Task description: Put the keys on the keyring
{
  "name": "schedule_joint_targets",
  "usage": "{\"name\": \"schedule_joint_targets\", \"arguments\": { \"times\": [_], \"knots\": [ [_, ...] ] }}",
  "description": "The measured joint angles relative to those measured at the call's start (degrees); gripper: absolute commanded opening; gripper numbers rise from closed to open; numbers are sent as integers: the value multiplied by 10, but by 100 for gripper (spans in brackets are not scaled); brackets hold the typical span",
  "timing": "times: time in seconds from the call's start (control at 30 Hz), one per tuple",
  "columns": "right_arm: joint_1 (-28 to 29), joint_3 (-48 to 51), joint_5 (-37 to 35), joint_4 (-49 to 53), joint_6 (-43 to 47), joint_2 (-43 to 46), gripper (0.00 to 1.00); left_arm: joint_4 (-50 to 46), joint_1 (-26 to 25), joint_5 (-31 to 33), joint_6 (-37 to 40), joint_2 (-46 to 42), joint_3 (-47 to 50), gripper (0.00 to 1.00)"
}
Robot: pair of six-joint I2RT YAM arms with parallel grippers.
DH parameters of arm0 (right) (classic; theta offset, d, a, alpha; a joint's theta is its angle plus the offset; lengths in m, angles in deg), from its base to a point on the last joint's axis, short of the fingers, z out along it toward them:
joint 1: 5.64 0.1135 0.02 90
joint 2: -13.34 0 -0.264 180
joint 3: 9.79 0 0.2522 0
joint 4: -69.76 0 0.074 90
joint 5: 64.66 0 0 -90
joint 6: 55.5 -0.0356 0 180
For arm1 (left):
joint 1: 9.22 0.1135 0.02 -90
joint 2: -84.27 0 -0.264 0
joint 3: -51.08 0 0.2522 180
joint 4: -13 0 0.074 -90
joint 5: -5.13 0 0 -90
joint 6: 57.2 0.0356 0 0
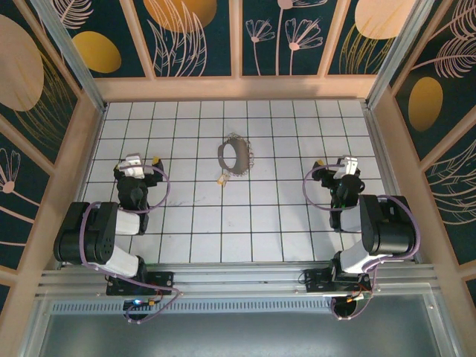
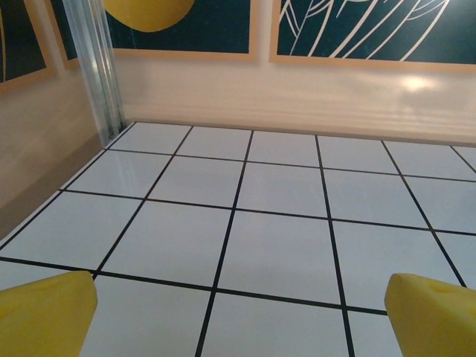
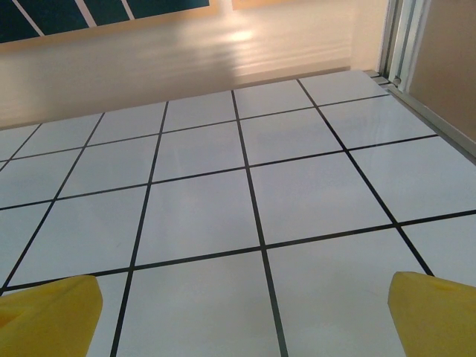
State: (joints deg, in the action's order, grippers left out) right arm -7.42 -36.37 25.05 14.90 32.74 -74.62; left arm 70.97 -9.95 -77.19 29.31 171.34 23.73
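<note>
- Lying on the table (image 1: 186,223), the key (image 1: 222,178) sits just beside the keyring's (image 1: 223,156) near rim.
- The left gripper (image 1: 143,163) and right gripper (image 1: 333,163) hang wide open, empty.
- Key lies inward of both — nearer the left, I judge; its long axis is too small to read.

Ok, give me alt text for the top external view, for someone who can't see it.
A large silvery keyring lies near the middle of the white tiled table, with a small yellow-headed key close by its near-left side, not on it. The left gripper and right gripper stand open on either side, well clear of both.
</note>
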Motion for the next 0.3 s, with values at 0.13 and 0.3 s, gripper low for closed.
{"name": "schedule_joint_targets", "arguments": {
  "times": [0.13,0.3],
  "knots": [
    [0,0,0,0,0,0,99,0,0,0,0,0,-1,99],
    [0,0,4,0,0,0,99,0,0,0,0,0,-1,99]
  ]
}}
